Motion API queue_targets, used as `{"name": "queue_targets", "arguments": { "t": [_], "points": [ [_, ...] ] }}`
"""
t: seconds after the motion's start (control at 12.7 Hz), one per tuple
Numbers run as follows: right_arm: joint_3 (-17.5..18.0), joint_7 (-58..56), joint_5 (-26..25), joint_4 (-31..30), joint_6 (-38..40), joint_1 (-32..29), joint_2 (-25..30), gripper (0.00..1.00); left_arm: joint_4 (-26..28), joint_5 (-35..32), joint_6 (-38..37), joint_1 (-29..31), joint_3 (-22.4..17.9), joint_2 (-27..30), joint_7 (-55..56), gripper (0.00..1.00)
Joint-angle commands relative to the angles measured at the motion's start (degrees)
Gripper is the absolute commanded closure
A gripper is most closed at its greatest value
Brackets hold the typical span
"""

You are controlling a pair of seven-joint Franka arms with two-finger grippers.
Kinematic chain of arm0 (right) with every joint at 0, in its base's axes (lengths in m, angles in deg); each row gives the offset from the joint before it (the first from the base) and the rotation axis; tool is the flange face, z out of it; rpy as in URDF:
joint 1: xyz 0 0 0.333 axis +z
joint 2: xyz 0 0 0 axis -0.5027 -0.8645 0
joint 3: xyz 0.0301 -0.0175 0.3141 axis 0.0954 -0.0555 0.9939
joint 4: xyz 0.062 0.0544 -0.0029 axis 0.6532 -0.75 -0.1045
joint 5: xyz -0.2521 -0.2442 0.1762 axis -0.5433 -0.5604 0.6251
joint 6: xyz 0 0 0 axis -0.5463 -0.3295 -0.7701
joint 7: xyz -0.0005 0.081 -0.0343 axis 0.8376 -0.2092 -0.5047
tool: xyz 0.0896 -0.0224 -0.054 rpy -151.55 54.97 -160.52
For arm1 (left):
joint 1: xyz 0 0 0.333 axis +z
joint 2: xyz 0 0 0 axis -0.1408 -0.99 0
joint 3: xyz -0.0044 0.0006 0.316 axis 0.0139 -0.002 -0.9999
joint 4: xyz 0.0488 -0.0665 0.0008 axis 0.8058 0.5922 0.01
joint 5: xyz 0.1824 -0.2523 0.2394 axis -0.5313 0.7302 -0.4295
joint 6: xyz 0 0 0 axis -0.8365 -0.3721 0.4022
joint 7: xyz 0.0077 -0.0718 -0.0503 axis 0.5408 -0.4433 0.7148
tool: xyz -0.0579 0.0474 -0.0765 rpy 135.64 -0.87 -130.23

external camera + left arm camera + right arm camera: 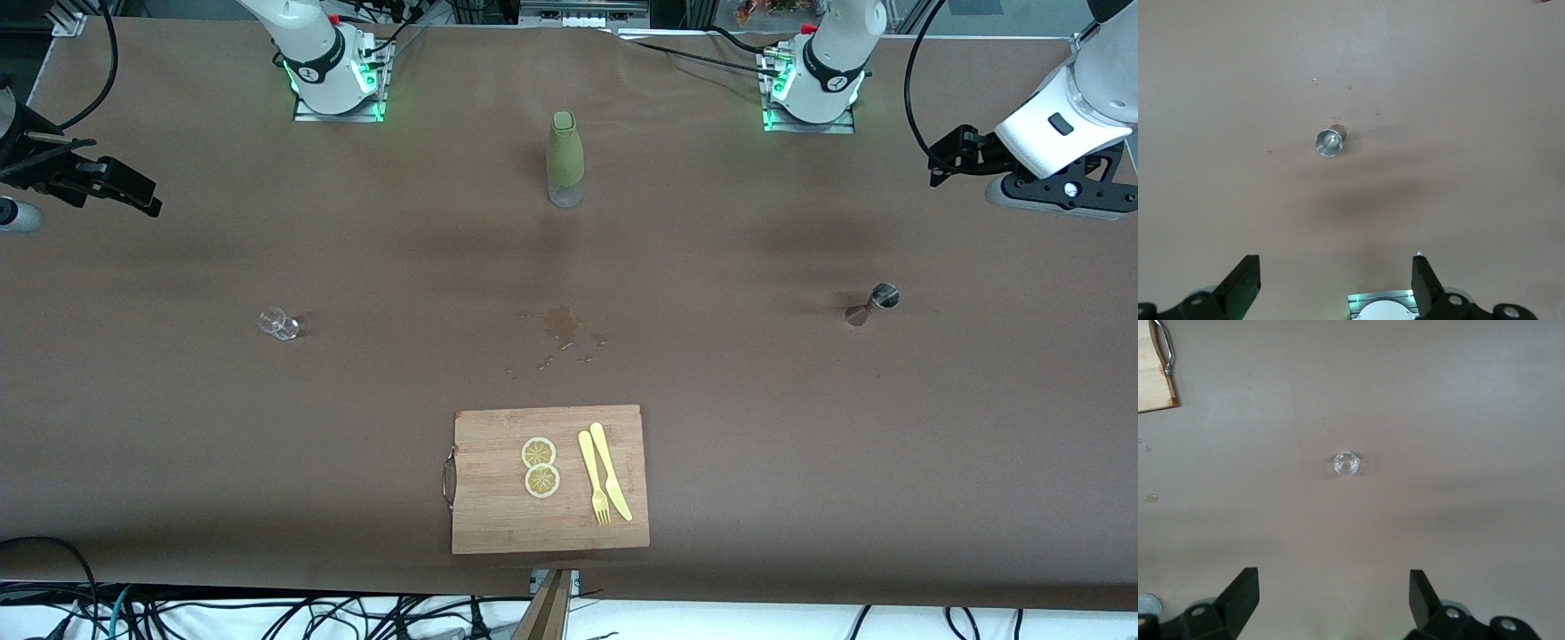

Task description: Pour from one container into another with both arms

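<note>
Hovering high w/ fingers spread wide, nothing held: left gripper (1333,287) over table (800,427) above steel jigger (1329,141), right gripper (1333,603) above small clear glass (1345,463). Standing upright btwn arm bases: green-sleeved bottle (565,158); lying nearer front camera: spill patch (562,331), then cutting board (549,480) w/ lemon slices (540,466), yellow knife & fork (603,481). No readable writing anywhere.

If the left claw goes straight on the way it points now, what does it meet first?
Most likely the small metal jigger: it stands centred ahead of the open left claw, with only bare table around it. Depth is hard to judge.
</note>
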Motion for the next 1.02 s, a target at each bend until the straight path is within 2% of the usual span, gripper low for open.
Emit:
{"name": "queue_targets", "arguments": {
  "t": [0.0, 0.39, 0.94],
  "points": [
    [0.08, -0.82, 0.79, 0.43, -0.05, -0.34, -0.03, 0.00, -3.27, 0.01, -1.27, 0.64, -0.26, -2.23, -4.93, 0.00],
    [0.08, -0.82, 0.88, 0.43, -0.05, -0.34, -0.03, 0.00, -9.07, 0.44, -3.99, 5.81, -0.35, -5.04, -10.91, 0.00],
    [0.17, -0.82, 0.79, 0.17, 1.09, -0.34, -0.82, 0.00, -12.77, 0.45, -4.17, 15.39, -0.44, -9.09, -24.00, 0.00]
  ]
}}
